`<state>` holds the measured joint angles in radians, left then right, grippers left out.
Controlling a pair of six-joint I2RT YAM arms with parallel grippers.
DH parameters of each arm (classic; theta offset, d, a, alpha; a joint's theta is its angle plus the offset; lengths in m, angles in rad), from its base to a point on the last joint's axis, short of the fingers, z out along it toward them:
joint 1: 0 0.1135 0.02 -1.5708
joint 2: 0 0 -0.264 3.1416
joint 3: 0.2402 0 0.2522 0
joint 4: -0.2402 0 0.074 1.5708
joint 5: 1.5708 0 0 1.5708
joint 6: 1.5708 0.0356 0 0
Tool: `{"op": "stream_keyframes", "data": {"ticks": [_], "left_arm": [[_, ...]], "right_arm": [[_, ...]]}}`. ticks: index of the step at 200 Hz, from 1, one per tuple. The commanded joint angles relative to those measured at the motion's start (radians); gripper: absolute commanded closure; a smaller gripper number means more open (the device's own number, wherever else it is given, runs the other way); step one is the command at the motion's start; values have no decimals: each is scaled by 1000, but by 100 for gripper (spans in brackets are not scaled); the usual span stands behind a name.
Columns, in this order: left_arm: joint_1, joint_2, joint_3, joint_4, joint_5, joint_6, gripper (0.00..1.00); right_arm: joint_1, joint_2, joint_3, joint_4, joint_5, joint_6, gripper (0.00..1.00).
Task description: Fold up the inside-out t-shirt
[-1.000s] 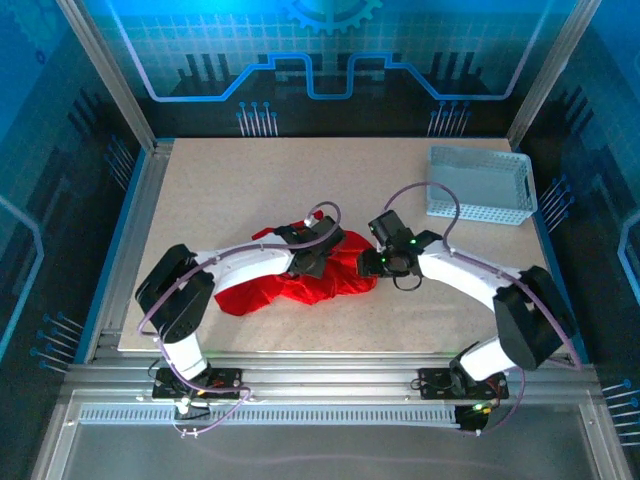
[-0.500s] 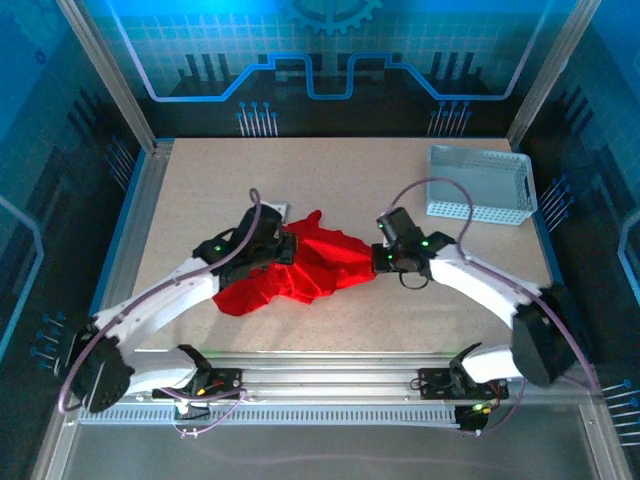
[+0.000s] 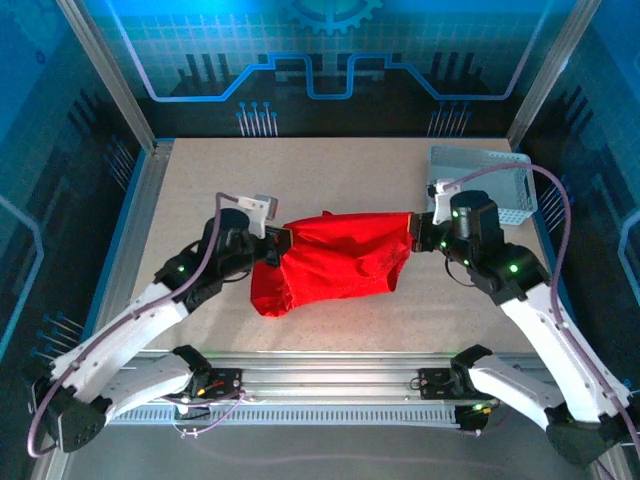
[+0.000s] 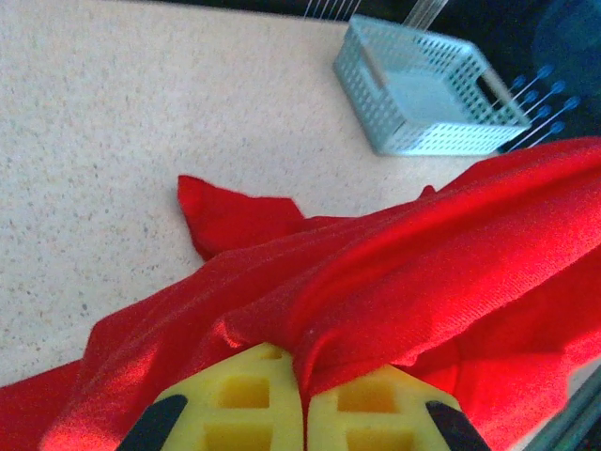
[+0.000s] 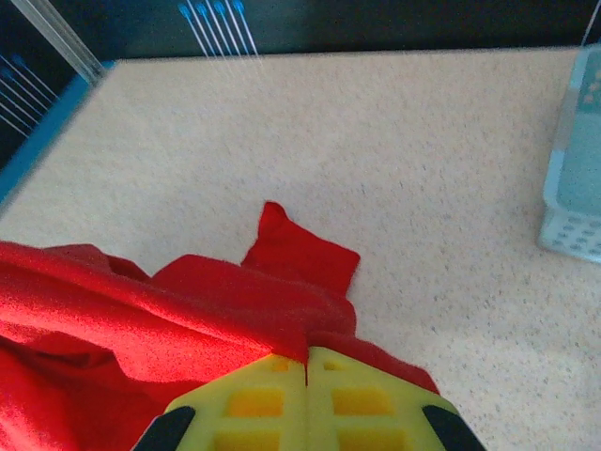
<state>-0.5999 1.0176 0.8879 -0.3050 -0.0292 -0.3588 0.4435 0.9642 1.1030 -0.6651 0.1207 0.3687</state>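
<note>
The red inside-out t-shirt (image 3: 335, 260) hangs stretched between my two grippers above the middle of the table, its lower part drooping to the board. My left gripper (image 3: 278, 246) is shut on the shirt's left upper edge; its yellow fingers (image 4: 249, 399) pinch a fold of the red cloth (image 4: 394, 272). At the right upper edge my right gripper (image 3: 417, 232) is shut on the shirt as well, and red cloth (image 5: 188, 319) runs straight into its closed yellow fingers (image 5: 357, 399). A loose flap (image 5: 300, 254) of the shirt lies on the table beyond them.
A light blue mesh basket (image 3: 487, 182) stands at the back right of the table, just behind my right arm; it shows too as the basket (image 4: 427, 89) from the left wrist. Bare tabletop (image 3: 300, 175) lies behind the shirt. A metal frame (image 3: 140, 190) borders the table.
Both grippers have lifted and pulled apart, spreading the bunched shirt into a wide hanging sheet. The right gripper has closed on the cloth and moved right, towards the basket.
</note>
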Motion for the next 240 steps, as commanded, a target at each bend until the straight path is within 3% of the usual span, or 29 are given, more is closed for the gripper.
{"op": "stream_keyframes", "data": {"ticks": [1,29,40,52,70,86,108,143,181,240], "left_arm": [[16,141,10,-45,-7,0,98],[13,324,33,-97,35,-32,94],[6,340,17,-72,66,-45,93],[0,326,-13,-22,113,-64,93],[0,296,-55,51,155,-99,93],[2,279,-83,91,155,-123,92],[7,287,-85,97,125,-137,92],[29,313,-62,110,132,-142,91],[43,322,-63,115,130,-139,89],[44,345,-80,111,137,-129,77]], "right_arm": [[-20,160,-57,-13,37,-11,100],[-22,338,-54,21,90,16,100],[-13,378,-35,3,126,30,80],[25,374,-26,0,162,17,66],[123,310,-38,50,149,-17,57],[188,267,-76,129,21,-25,53],[238,306,-144,251,-175,24,53],[313,454,-161,411,-283,46,57],[293,637,-56,407,-203,56,60],[236,753,89,369,-74,28,61]]}}
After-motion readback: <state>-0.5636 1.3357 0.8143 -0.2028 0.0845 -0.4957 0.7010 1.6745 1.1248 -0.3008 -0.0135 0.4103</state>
